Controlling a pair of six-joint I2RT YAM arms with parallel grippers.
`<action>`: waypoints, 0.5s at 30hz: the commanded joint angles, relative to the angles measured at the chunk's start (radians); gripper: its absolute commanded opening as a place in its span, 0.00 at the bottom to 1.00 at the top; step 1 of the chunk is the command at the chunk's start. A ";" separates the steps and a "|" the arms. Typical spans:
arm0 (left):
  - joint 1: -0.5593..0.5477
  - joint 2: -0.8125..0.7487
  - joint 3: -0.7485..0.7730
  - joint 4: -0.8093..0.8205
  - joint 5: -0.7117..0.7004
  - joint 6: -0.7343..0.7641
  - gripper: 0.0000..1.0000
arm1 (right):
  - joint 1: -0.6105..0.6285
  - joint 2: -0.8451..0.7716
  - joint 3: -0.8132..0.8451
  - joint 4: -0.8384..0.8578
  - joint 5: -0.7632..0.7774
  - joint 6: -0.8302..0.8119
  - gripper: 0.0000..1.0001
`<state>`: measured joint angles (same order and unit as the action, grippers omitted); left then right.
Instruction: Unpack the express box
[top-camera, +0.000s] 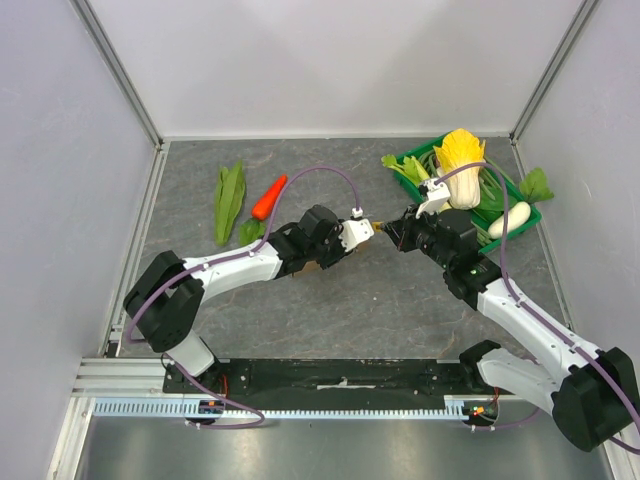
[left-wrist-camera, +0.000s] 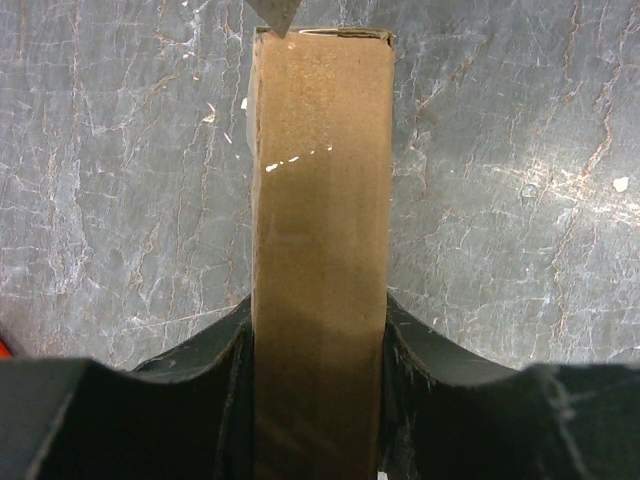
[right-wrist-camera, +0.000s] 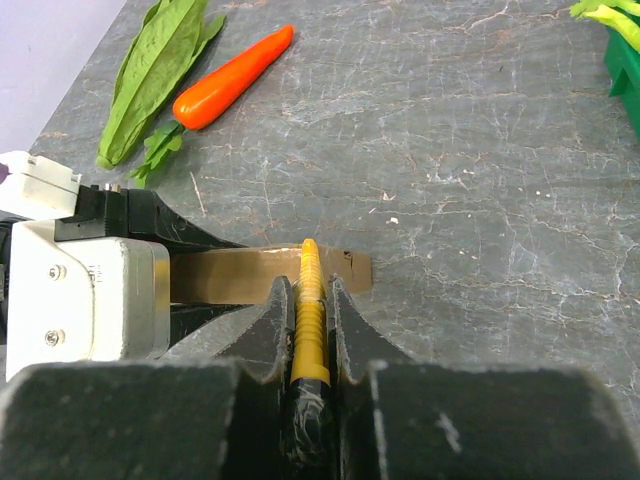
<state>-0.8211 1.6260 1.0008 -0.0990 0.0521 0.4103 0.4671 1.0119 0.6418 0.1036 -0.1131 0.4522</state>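
So far: the box (left-wrist-camera: 320, 200) looks unopened. Its far end shows a closed edge and nothing has been taken out.
Box position: low over the grey worktop (top-camera: 400, 300), between the two arms near the middle. Whether it rests on the surface or is lifted just clear, I cannot tell.
Left end effector (left-wrist-camera: 320, 340): jaws part-way apart, clamped on the box's two long sides, the box running straight out between them.
Right end effector (right-wrist-camera: 310, 310): nearly closed, pinching a yellow ribbed tool (right-wrist-camera: 308, 262) that points at the box's end.
Step in hand: probably slitting the seal. A grey tip (left-wrist-camera: 275, 12) sits at the box's far corner.
Left to do: cut or lift the flap, open it, empty it.
Hidden: the tool's working end is cut off by the frame edge in the left wrist view and masked by its own handle in the right one. From above, the arms cover nearly all of the box. Contents and any tape are unseen.
Around: carrot (top-camera: 268, 198) and leaf (top-camera: 229, 200) lie close together at the back left, with the green crate (top-camera: 520, 215) at the right.
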 joint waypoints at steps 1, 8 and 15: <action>0.003 0.100 -0.068 -0.154 0.031 -0.061 0.40 | 0.001 -0.018 0.045 0.030 0.029 -0.004 0.00; 0.004 0.101 -0.067 -0.156 0.031 -0.059 0.40 | 0.002 -0.016 0.048 0.038 0.032 -0.003 0.00; 0.004 0.103 -0.067 -0.156 0.032 -0.061 0.40 | 0.001 -0.004 0.052 0.048 0.024 -0.001 0.00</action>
<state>-0.8211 1.6268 1.0016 -0.1001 0.0521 0.4103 0.4671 1.0100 0.6422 0.1047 -0.0925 0.4526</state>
